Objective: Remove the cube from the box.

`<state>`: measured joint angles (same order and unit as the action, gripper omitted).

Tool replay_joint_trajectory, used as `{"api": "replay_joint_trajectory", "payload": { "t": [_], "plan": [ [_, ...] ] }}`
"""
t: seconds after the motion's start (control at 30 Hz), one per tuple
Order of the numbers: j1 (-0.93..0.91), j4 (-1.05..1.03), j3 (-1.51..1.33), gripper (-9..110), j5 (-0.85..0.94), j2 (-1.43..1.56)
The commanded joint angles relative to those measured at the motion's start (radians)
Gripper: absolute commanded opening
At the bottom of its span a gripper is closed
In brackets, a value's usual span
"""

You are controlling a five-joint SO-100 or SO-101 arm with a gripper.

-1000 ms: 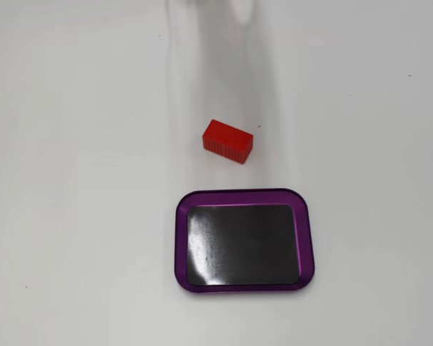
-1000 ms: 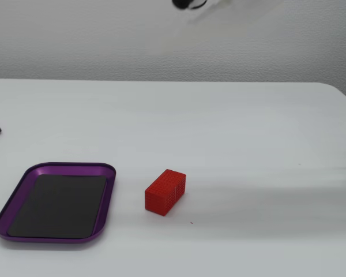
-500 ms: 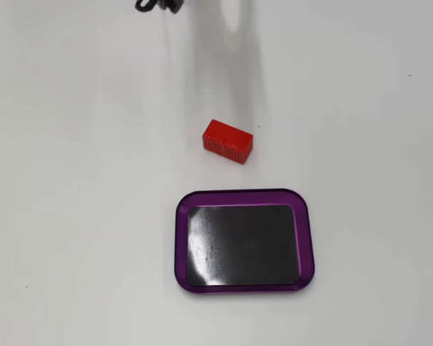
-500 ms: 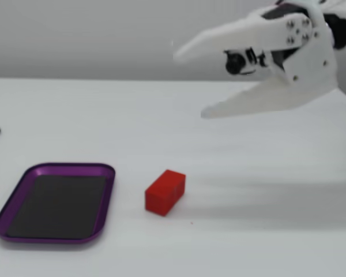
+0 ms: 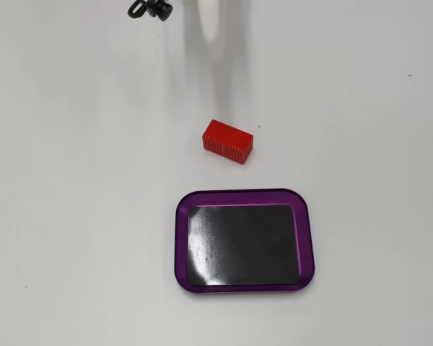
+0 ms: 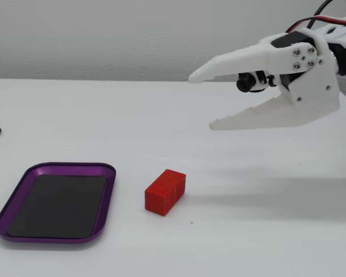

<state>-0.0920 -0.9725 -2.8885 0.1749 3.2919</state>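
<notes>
One cube and one box sit on the white counter, both shown in both fixed views. The cube lies outside the box, near its rim at about 12 o'clock in a fixed view, with bare counter between them. Only a fixed view shows the white pincer whole: spread wide, holding nothing, above the counter at 2 o'clock from the cube. No writing is readable.
</notes>
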Motion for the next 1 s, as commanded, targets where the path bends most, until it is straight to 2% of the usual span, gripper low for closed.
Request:
{"api": "replay_joint_trajectory", "payload": {
  "t": [0.0,0.2,0.97],
  "plan": [
    [-0.011,-0.005,-0.008,-1,-0.009,0.048],
    [-0.023,-0.003,-0.011,0,-0.1,0.046],
    [-0.021,0.009,-0.014,0,-0.101,0.048]
  ]
}}
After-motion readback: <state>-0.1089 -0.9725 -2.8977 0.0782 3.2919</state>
